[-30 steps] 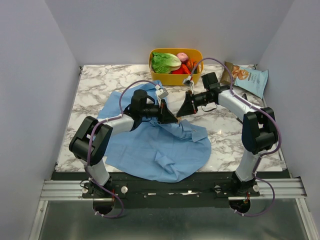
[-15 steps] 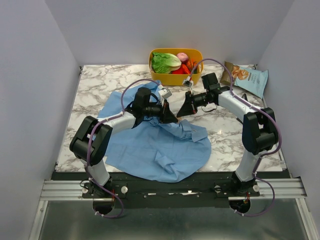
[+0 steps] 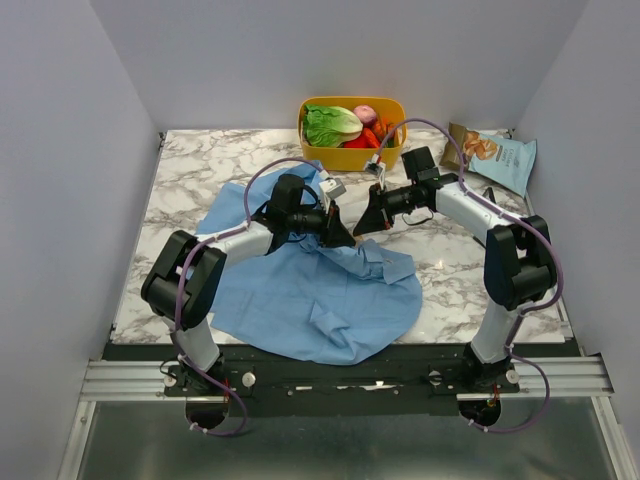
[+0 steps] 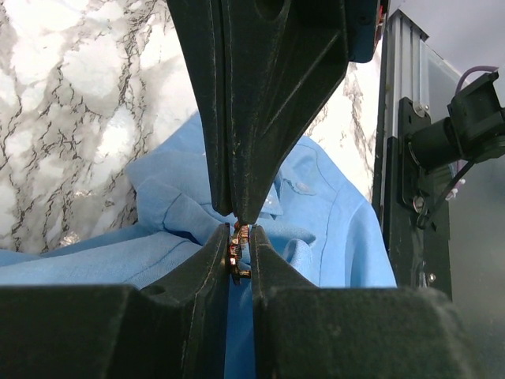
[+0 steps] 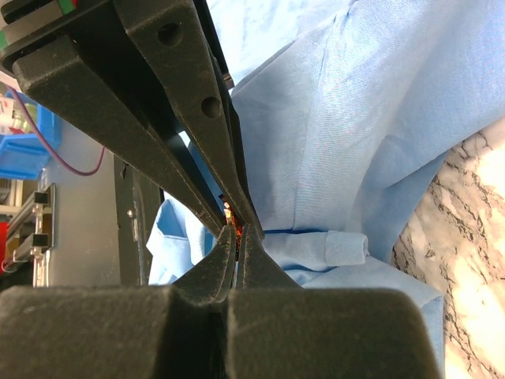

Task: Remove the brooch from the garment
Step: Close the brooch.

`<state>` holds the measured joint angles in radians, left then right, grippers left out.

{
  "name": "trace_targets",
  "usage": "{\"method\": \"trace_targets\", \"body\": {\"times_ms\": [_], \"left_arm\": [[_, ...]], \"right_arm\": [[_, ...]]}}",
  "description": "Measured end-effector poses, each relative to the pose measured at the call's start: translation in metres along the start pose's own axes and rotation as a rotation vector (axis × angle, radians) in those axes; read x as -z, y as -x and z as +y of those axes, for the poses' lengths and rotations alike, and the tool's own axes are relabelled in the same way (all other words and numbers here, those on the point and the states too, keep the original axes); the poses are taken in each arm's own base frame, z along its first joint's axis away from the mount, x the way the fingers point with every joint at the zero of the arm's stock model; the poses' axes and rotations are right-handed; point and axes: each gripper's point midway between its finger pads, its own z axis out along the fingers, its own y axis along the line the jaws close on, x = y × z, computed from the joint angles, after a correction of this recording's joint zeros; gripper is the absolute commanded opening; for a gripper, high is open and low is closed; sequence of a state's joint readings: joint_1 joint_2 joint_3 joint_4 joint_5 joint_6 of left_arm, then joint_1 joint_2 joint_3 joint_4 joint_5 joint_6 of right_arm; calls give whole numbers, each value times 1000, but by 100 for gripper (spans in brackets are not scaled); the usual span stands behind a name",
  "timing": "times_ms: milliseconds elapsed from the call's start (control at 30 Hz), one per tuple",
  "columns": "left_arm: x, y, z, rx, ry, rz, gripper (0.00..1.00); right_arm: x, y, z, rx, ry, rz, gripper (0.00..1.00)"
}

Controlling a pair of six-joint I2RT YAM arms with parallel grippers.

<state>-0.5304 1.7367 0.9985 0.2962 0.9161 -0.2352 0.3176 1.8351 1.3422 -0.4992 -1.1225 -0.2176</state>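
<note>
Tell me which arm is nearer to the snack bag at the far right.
Right. The right arm passes close beside the snack bag, on its near-left side. The left arm lies over the blue shirt, far off to the bag's left.

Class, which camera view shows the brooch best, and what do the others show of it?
Left wrist: the brooch sits plainly between the left gripper's fingertips. Right wrist shows only an orange sliver of it; top external shows only a tiny tan-gold bit of it.
</note>
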Motion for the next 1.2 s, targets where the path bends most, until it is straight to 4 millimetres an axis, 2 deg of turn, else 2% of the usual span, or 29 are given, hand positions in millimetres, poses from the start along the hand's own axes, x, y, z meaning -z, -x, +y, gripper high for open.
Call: {"method": "trace_targets", "body": {"times_ms": [200,467,833,933,1033,1200], "left_arm": [[0,0,0,-8,0,6,15],[-1,0,0,-12,1,19,26],[-2,-2,0,-28,-3,26,29],[-2,-2,0,-30,-3,28,29],[-1,-2,0,-35,-3,32,19],[-1,-2,1,-34,4,36,17]], "right_arm": [[1,1,0,5,-13,1,0],[1,1,0,1,-18,2,0],[1,1,-1,-3,-26,3,0],[1,1,-1,-6,-28,3,1],[0,1,-1,-7,-29,4,0],[0,1,-1,-9,-28,4,1]]}}
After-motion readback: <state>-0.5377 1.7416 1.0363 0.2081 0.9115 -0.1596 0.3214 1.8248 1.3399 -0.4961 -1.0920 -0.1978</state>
